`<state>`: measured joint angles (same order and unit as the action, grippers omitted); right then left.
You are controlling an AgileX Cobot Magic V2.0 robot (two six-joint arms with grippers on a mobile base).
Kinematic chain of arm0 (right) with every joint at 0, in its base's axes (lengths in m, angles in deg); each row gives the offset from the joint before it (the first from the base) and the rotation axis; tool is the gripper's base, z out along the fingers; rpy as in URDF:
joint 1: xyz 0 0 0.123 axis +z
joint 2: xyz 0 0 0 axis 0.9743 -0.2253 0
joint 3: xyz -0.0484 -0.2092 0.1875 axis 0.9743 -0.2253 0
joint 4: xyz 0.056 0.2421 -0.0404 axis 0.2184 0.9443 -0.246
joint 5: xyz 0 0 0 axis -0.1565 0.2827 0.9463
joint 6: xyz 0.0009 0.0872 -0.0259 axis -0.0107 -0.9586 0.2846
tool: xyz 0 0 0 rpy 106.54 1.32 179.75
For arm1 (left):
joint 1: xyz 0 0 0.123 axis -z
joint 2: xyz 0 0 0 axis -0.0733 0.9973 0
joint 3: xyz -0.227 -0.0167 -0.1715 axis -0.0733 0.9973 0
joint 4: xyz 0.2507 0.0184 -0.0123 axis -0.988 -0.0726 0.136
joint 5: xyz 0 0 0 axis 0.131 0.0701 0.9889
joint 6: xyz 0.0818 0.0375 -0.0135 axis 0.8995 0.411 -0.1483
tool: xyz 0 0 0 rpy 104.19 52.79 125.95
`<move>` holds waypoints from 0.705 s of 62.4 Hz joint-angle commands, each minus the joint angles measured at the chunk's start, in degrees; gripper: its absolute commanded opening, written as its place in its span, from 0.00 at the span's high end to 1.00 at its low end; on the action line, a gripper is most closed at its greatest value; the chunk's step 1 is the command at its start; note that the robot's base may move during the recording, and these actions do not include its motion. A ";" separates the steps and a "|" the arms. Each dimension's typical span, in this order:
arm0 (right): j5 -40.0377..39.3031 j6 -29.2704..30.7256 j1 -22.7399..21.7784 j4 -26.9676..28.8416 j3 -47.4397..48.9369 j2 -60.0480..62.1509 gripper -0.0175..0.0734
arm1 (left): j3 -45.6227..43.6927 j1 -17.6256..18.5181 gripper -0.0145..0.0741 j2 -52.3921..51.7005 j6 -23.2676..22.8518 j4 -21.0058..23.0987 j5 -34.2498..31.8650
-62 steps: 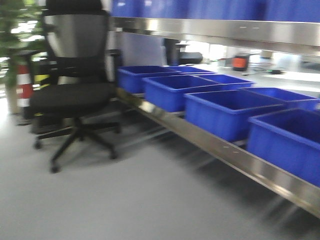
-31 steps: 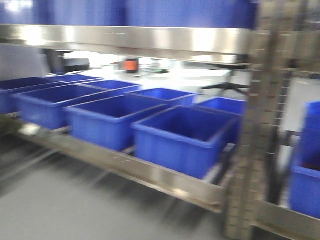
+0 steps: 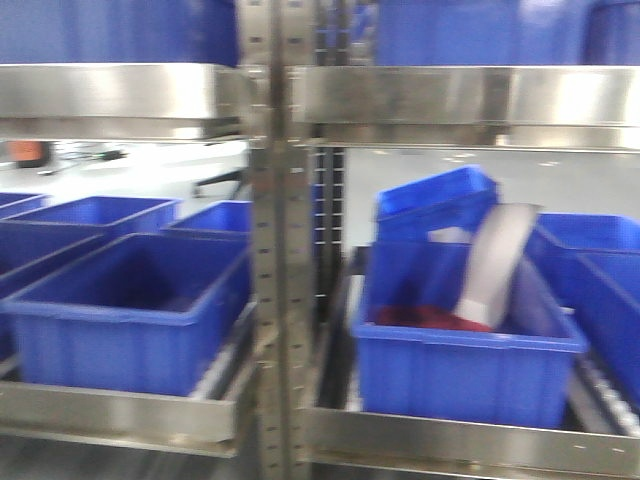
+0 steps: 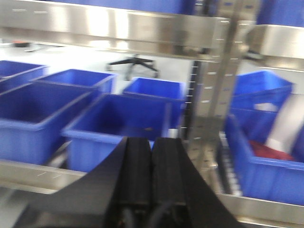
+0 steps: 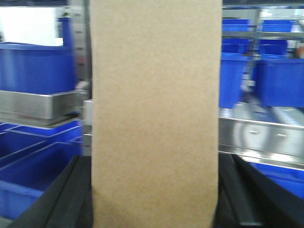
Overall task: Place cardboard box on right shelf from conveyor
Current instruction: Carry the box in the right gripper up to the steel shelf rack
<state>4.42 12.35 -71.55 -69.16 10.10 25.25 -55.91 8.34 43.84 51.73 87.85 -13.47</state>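
Observation:
The plain tan cardboard box (image 5: 156,109) fills the middle of the right wrist view, standing upright between the black fingers (image 5: 78,190) of my right gripper (image 5: 154,190), which is shut on its two sides. Behind it runs a steel rack, with the right shelf's shiny lip (image 5: 261,135) at the right. In the front view the same rack stands close ahead, and its right shelf (image 3: 470,95) spans the bay right of the upright. My left gripper (image 4: 152,147) is shut with nothing in it, pointing at the rack. The conveyor is out of view, and neither gripper shows in the front view.
A perforated steel upright (image 3: 282,250) splits the rack into two bays. Blue bins line the lower level: an empty one (image 3: 130,310) on the left, one holding something red and a pale sheet (image 3: 460,370) on the right. More bins sit above. A chair base (image 4: 134,64) stands beyond the rack.
The front view has swung right along the rack: the office chair and long row of bins have slid off to the left, and the upright and right bay now fill the middle.

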 commanded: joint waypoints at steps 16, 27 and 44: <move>-6.05 0.57 -0.27 0.15 1.61 -0.57 0.75 | 0.59 0.08 0.97 -0.45 -0.27 -0.07 -4.92; -6.05 0.57 -0.27 0.15 1.61 -0.57 0.75 | 0.59 0.08 0.97 -0.45 -0.27 -0.07 -4.92; -6.05 0.57 -0.27 0.15 1.61 -0.57 0.75 | 0.59 0.08 0.97 -0.45 -0.27 -0.07 -4.92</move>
<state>4.42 12.35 -71.55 -69.16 10.10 25.25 -55.91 8.34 43.84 51.73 87.85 -13.47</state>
